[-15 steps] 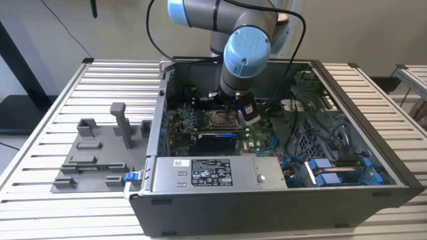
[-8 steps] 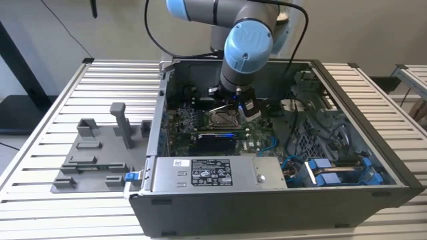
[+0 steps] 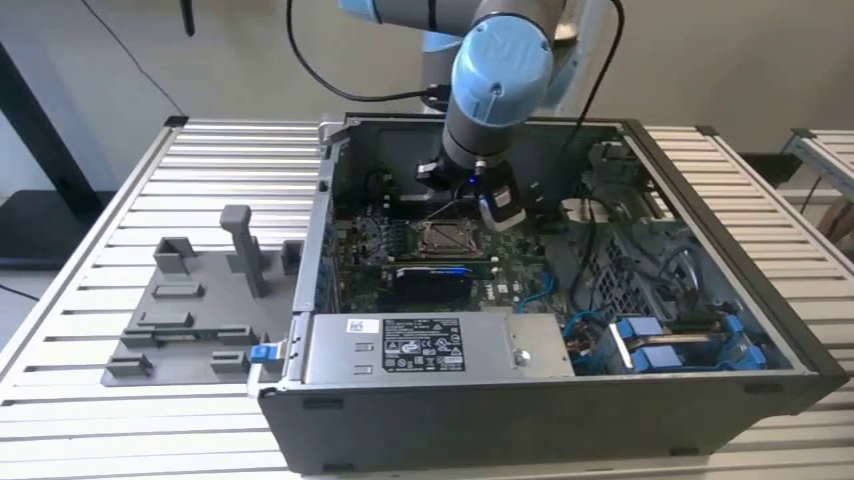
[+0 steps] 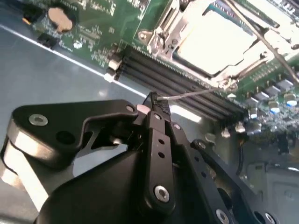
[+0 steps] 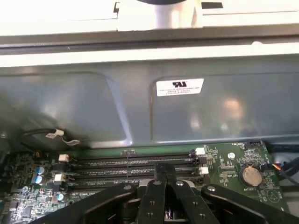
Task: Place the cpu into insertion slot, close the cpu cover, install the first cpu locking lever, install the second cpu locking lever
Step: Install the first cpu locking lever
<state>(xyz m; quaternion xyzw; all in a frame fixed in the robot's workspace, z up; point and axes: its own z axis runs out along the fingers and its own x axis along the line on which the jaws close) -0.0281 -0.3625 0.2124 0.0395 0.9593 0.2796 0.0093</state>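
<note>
The cpu [image 4: 212, 39] lies flat in the insertion slot [image 3: 445, 237], its pale metal top showing through the window of the cpu cover [image 4: 164, 31], which lies down around it. A thin wire locking lever [image 4: 189, 94] runs from the socket's corner to my fingertips [image 4: 161, 108] and touches them. A second thin lever [image 4: 261, 39] crosses over the socket's other side. My gripper [image 4: 156, 105] is shut, its black fingers pressed together beside the socket, above the memory slots [image 5: 131, 164]. In the exterior view my gripper [image 3: 501, 212] hangs inside the case just behind the socket.
The open computer case [image 3: 747, 380] holds the green motherboard [image 4: 117, 18], a coin battery [image 5: 249, 174], blue cables [image 3: 667, 335] and a power supply [image 3: 427, 345]. A grey fixture plate [image 3: 187, 310] with upright posts lies at the exterior view's left.
</note>
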